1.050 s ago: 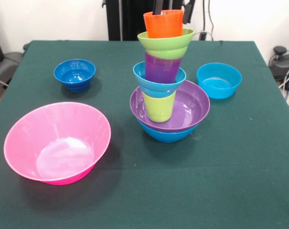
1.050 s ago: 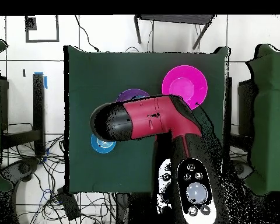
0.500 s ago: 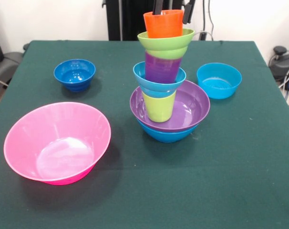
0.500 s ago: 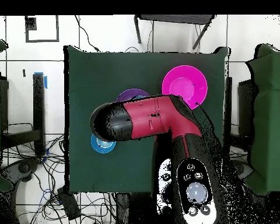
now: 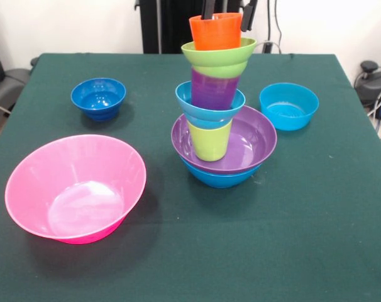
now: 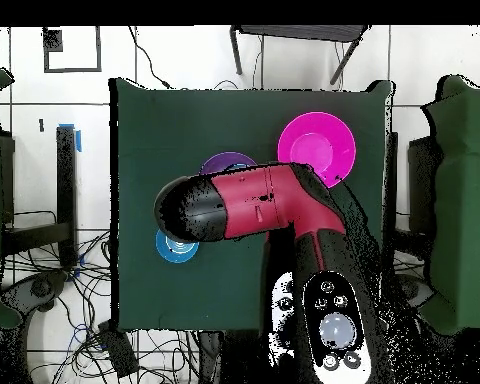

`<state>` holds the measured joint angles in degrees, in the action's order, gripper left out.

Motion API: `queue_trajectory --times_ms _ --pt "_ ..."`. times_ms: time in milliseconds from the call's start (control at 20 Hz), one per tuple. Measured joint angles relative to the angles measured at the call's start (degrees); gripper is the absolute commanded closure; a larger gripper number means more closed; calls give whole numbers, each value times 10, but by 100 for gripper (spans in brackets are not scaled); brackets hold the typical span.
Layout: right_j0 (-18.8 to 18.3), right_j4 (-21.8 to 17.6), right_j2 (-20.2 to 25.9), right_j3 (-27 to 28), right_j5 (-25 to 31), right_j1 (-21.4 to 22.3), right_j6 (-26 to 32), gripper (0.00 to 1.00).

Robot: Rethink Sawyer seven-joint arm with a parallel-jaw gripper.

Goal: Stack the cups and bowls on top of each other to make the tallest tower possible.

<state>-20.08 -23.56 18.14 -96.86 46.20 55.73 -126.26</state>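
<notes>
Tower stands just right of table centre: blue bowl at the base, purple bowl nested in it, an upright lime green cup standing inside the purple bowl, then a turquoise bowl, purple cup, lime green bowl and orange cup at the top. Loose pieces: huge pink bowl at about 8 o'clock from the tower, near the front edge; small dark blue bowl at 10 o'clock; second turquoise bowl at 3 o'clock, well apart from the stack. From overhead the red arm covers the tower, with only the purple bowl's rim peeking out beside it. The gripper hangs at the orange cup, dark fingers showing at the top edge behind and beside the cup; cannot tell how wide they stand, nor whether they have hold of the cup or merely flank it. Judgement: the step in hand looks like seating or letting go of the orange cup. To do it well, part the fingers without sideways drag and lift straight up, since the stack rests on one narrow cup and would likely topple with a nudge. The remaining small bowls look the safer next adds; the pink bowl seems too wide for the top.
</notes>
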Motion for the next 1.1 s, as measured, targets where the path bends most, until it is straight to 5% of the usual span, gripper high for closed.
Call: queue_trajectory --times_ms 1100 --pt "0 27 0 0 0 0 0 0"
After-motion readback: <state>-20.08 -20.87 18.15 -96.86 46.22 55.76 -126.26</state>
